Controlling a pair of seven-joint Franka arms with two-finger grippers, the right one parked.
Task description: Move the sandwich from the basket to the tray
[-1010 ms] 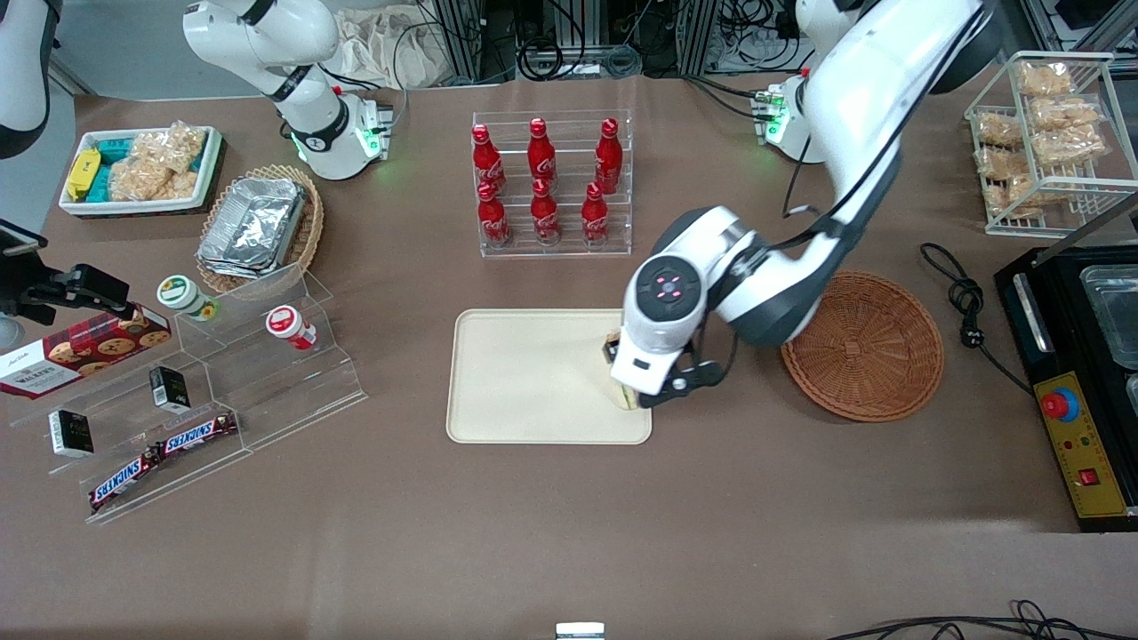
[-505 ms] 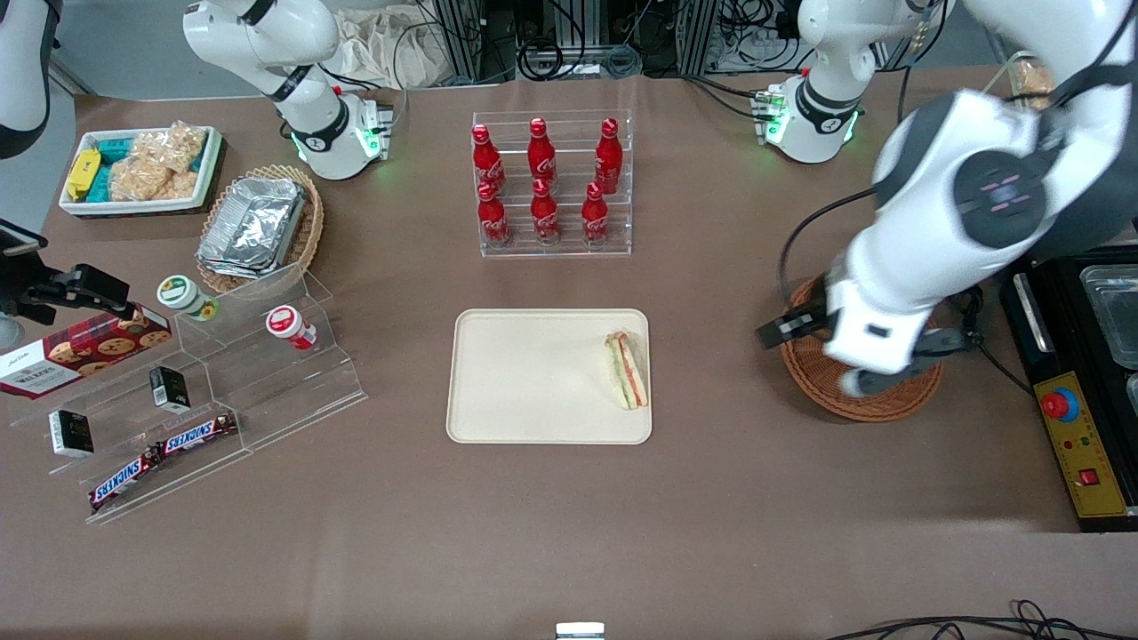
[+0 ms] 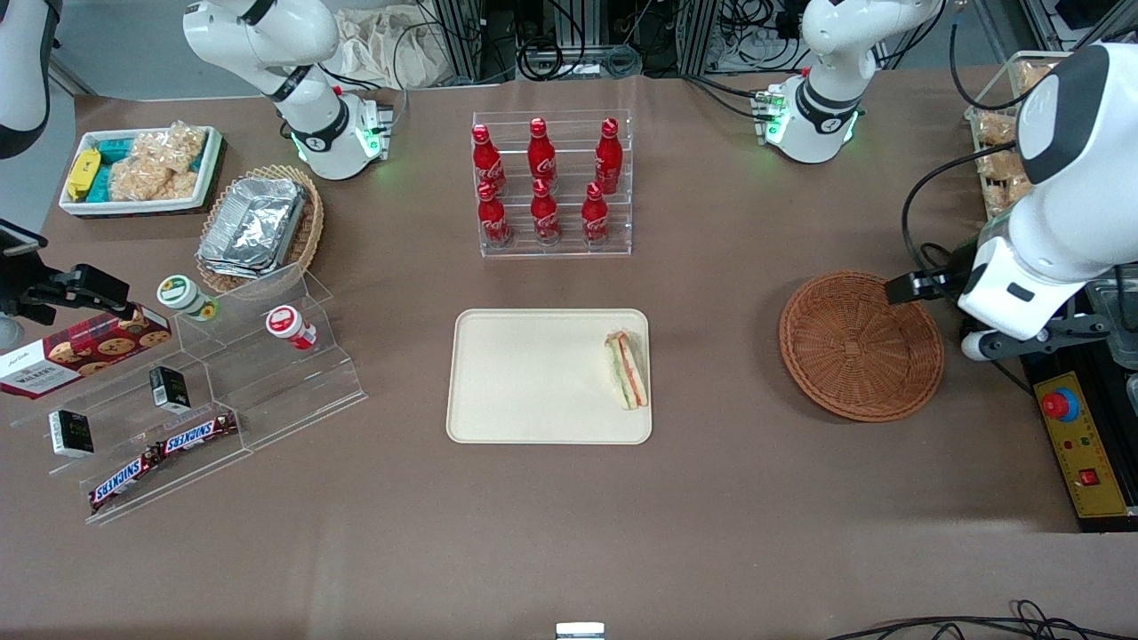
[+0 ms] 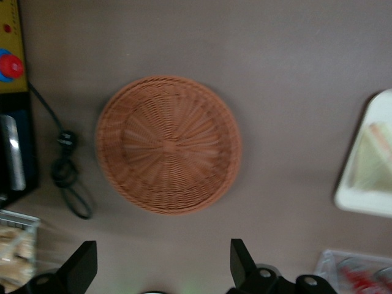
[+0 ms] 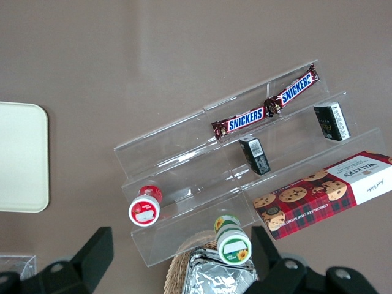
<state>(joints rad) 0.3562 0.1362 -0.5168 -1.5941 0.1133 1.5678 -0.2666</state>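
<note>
Lying on the tray (image 3: 533,373), the sandwich (image 3: 627,369) rests against the rim at the end toward the working arm; the basket (image 3: 861,345) sits on the table well apart from it, holding nothing; the gripper (image 4: 162,266) hangs high above the table beside the basket, toward the working arm's end, fingers spread wide and gripping nothing.

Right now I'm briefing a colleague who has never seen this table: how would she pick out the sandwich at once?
Find the cream rectangular tray in the middle of the table, nearer the front camera than the rack of red cola bottles. The sandwich lies on it at the edge facing the round wicker basket. It is a pale triangular wedge with orange-red and green layers. The left gripper hangs open above the basket's edge.
</note>
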